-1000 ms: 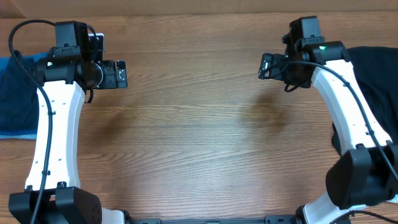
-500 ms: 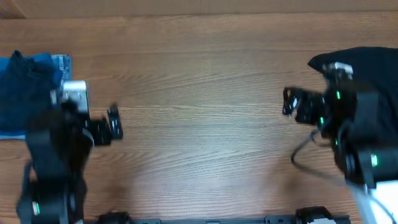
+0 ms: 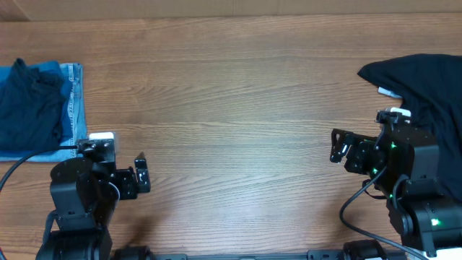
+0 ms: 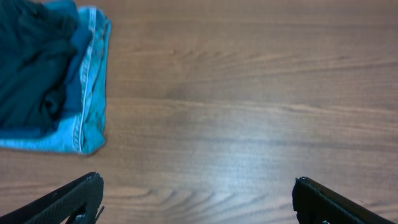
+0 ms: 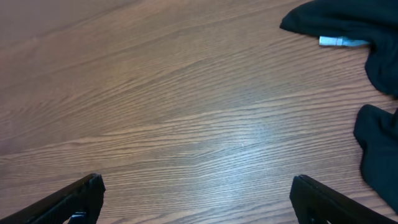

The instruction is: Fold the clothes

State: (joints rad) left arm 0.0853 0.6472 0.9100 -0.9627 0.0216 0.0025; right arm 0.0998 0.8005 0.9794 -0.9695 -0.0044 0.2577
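Note:
A folded stack of blue clothes (image 3: 36, 108) lies at the table's left edge: a dark blue garment on top of light blue denim; it also shows in the left wrist view (image 4: 50, 74). A crumpled black garment (image 3: 426, 87) with a white label lies at the right edge, and in the right wrist view (image 5: 354, 37). My left gripper (image 3: 142, 173) is open and empty over bare wood near the front left, jaws wide in its wrist view (image 4: 196, 202). My right gripper (image 3: 336, 146) is open and empty near the front right, left of the black garment (image 5: 196, 199).
The wooden table (image 3: 231, 108) stretches between the two arms. The far table edge runs along the top of the overhead view. Both arm bases stand at the front edge.
Both arms have pulled back from the far part of the table toward the front edge. The blue stack and black garment are now uncovered. Both grippers stay open.

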